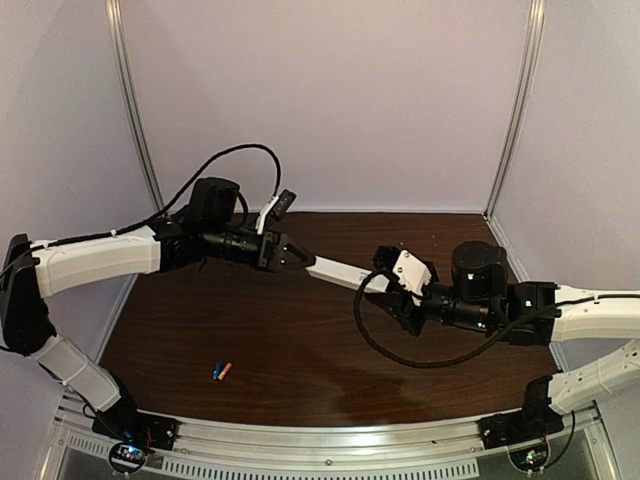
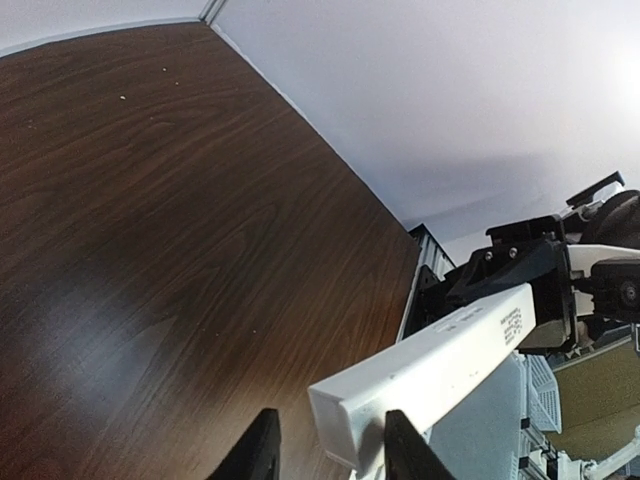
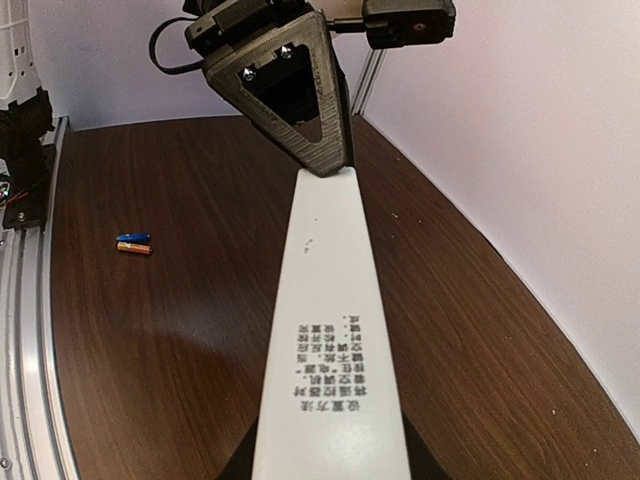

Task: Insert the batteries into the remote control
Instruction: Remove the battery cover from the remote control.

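Gleaming brown table [image 1: 300,340] with batteries [image 1: 222,371], pale walls [image 1: 330,100].

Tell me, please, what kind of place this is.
Probably a robot test booth: a dark wooden table enclosed by white panels on metal posts, with a left arm and a right arm mounted on a rail at its near edge.

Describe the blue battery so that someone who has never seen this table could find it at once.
On the dark brown wooden table, look at the near left part, well away from the slim white remote control held above it. Two tiny cylinders lie side by side there: the blue battery differs from the orange battery only in colour.
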Robot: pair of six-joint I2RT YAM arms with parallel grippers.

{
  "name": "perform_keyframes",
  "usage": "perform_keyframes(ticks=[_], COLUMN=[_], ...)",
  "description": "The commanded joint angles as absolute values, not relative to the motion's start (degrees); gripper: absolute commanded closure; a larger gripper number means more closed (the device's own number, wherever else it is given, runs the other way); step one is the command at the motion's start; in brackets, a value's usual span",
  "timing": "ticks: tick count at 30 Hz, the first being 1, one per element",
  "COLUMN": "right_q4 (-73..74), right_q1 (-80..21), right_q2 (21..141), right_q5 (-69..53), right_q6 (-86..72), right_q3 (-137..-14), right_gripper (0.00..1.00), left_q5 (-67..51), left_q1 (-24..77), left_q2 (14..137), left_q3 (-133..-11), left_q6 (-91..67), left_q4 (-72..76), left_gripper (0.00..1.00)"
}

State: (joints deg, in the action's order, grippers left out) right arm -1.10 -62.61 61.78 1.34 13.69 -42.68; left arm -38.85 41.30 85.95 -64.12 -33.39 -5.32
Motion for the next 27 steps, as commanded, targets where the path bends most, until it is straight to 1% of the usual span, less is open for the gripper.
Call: perform_keyframes(ticks=[1,2,5,8,11,15,22,27], right_q4=[-3.3,-3.12,-1.52,-0.41,-0.36,1.17,2.93,3.89], right_q1=[-62.9,-62.89,-62.85,-62.86,-62.85,-62.85,-62.87,-62.87], right_q2=[62.66,63.19,65.24,67.02,67.87,69.08,70.62,71.18], right_q5=[2.4,2.71,3.97,5.32,6.39,7.73,9.48,10.47], right_q6=[14.46,14.41,14.17,13.91,13.85,13.82,14.37,14.59], right_q3=[-43.71,-43.97,-45.45,-46.64,-46.98,-47.68,-48.69,-49.13], right_gripper=[1.0,1.0,1.0,1.0,1.0,1.0,1.0,1.0], left_q5=[-42.31,-43.1,-44.09,-43.42,-42.03,-41.96,-40.02,-40.17], left_q1=[41.04,41.04,41.12,41.13,41.22,41.31,41.22,41.14], left_q2=[86.12,86.15,86.06,85.35,85.16,85.14,85.26,85.29], left_q3=[-62.08,-61.9,-61.88,-62.2,-62.61,-62.32,-62.51,-62.49], left_q6=[-34.9,-35.17,-35.31,-34.41,-33.3,-33.38,-33.33,-33.56], left_q4=[-0.99,-0.51,-0.44,-1.09,-3.25,-3.53,-4.93,-4.93], left_gripper=[0.61,0.61,0.68,0.7,0.7,0.7,0.67,0.68])
